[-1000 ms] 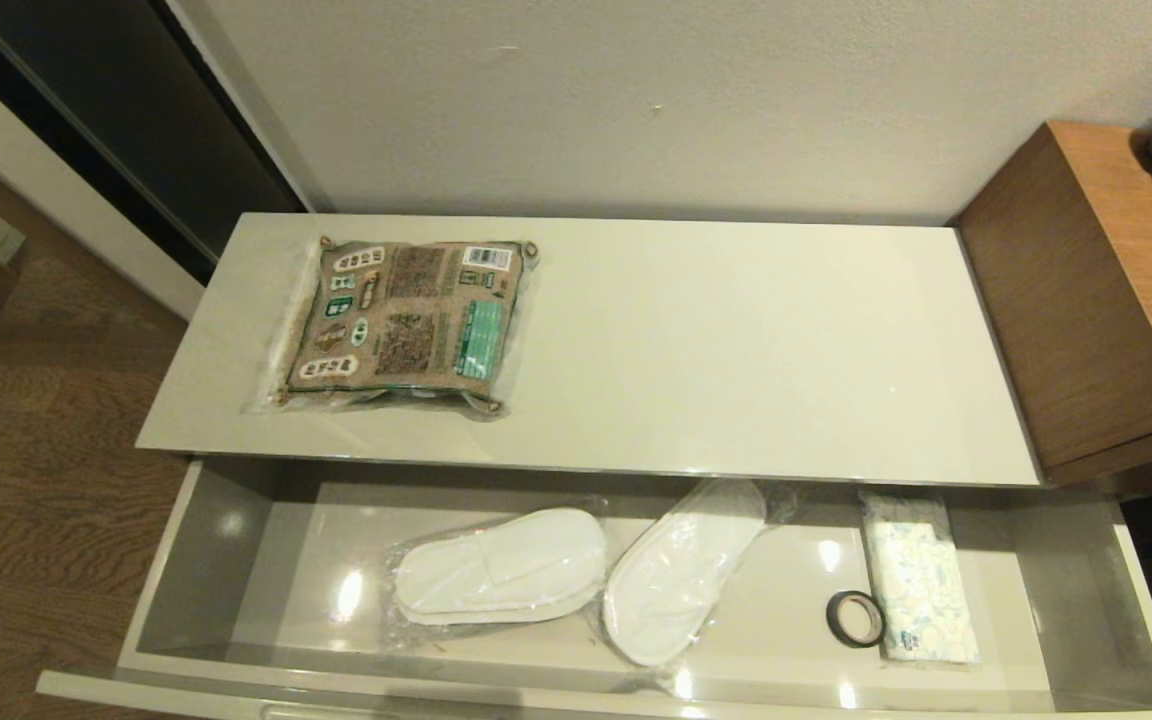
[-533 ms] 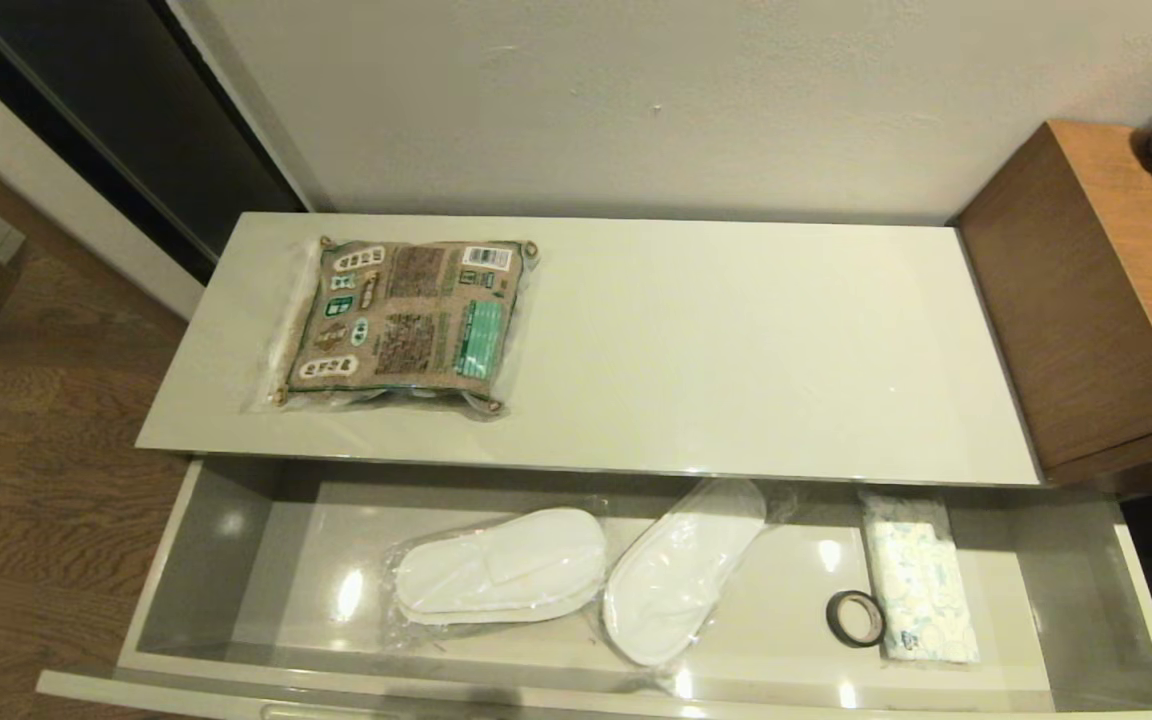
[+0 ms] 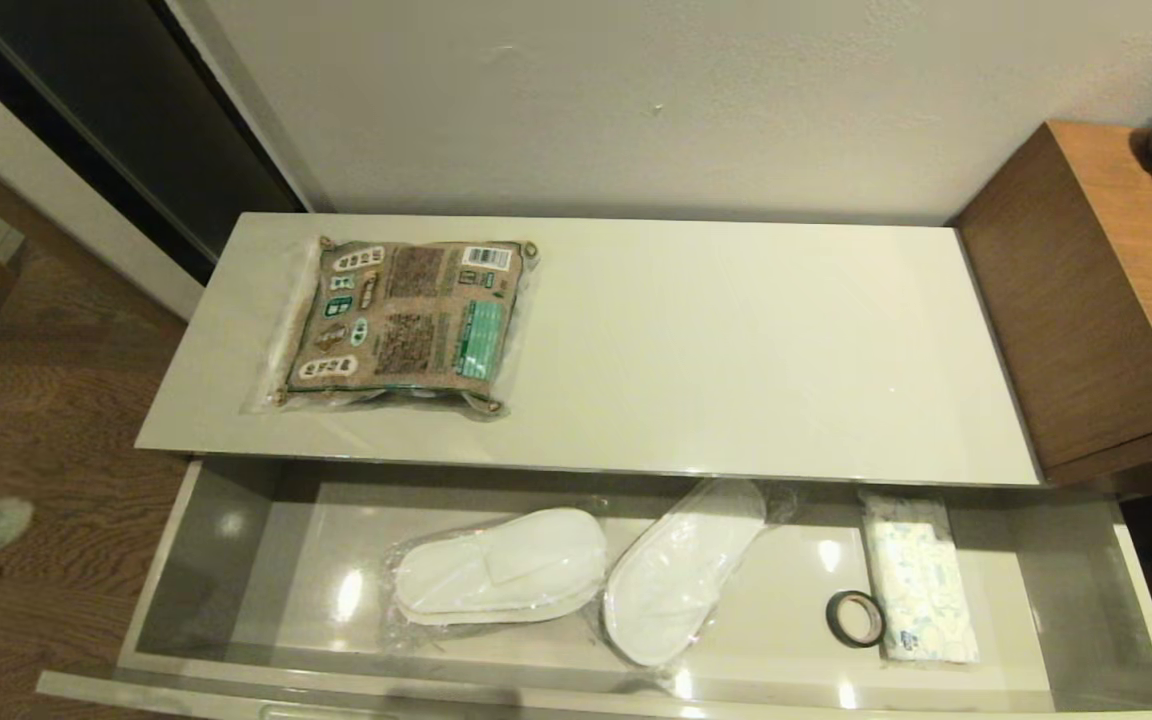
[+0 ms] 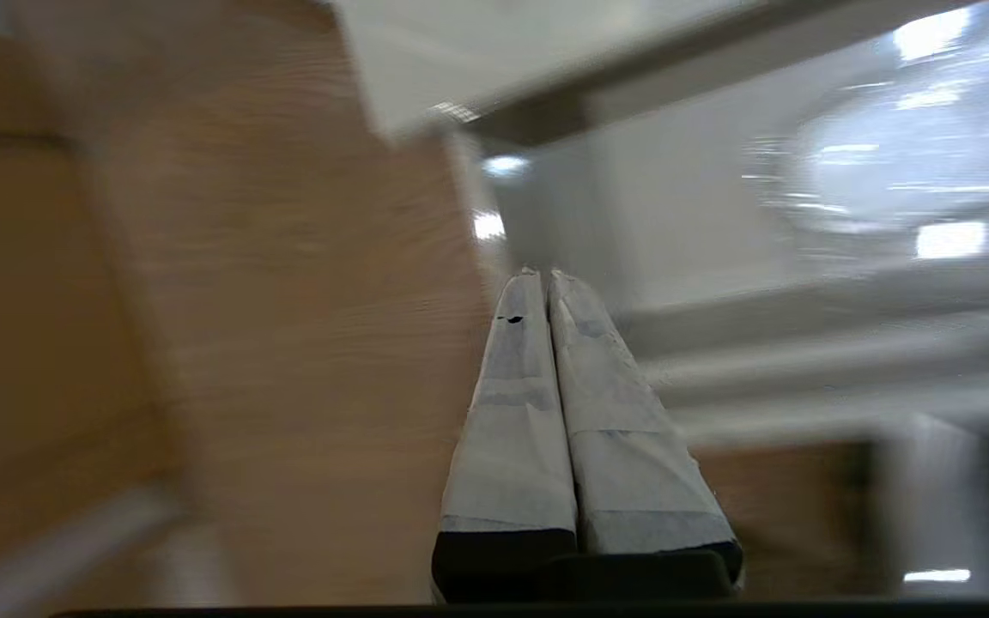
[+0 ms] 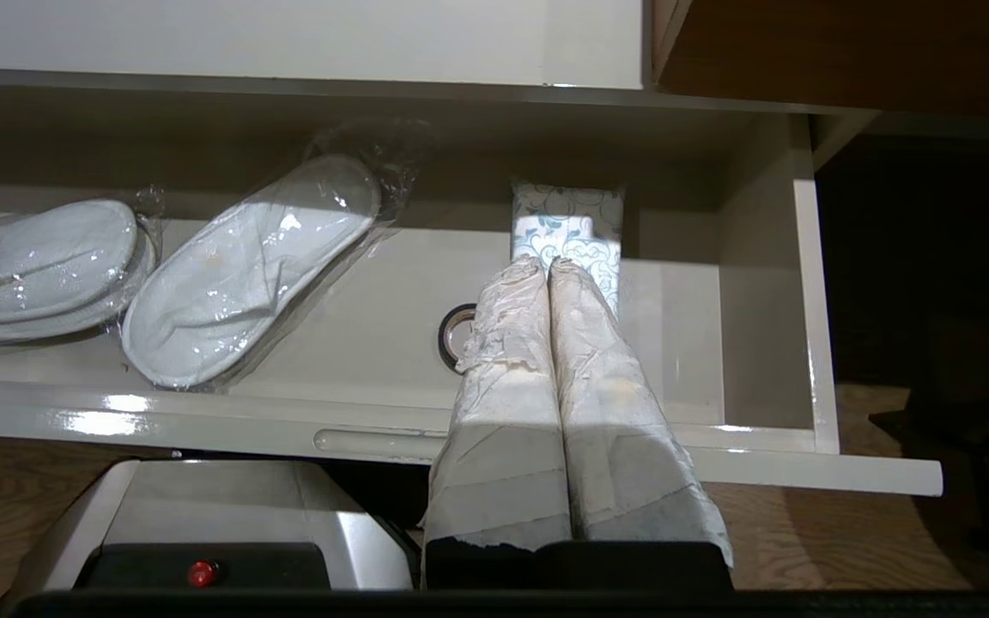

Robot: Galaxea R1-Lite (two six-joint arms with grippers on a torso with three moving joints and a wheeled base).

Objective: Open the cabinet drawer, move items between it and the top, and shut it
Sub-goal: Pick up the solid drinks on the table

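The cabinet drawer (image 3: 206, 560) stands pulled fully out, a wide shallow tray with glossy grey walls and base that throw back spots of light, and a cream-white face panel with a narrow oblong recess (image 5: 374, 440). Inside it lie two packs of white slippers (image 3: 501, 565) in crinkled clear plastic, one small dark tape ring (image 3: 855, 618) and one soft rectangular tissue pack (image 3: 916, 585), white with a pale-blue pattern, touching or just beside the ring.

The right gripper (image 5: 546, 266) hangs in front of the drawer, its two paper-wrapped fingers pressed together with nothing between them; in the right wrist view its tips line up with the tape ring and tissue pack, though it appears to be apart from both.

The left gripper (image 4: 539, 276) is off to the left of the drawer over the wood-grain floor (image 3: 46, 430), fingers likewise clenched and empty. Its wrist view is smeared, so how near it is to the drawer's left wall is hard to say.

Farther back, the top (image 3: 736, 350) is a long, smooth, glossy cream-white worktop. One flat brown-and-green printed packet (image 3: 401, 322) with clear plastic edges lies on its left part, well apart from both grippers. A taller brown wooden unit (image 3: 1106, 300) adjoins on the right.
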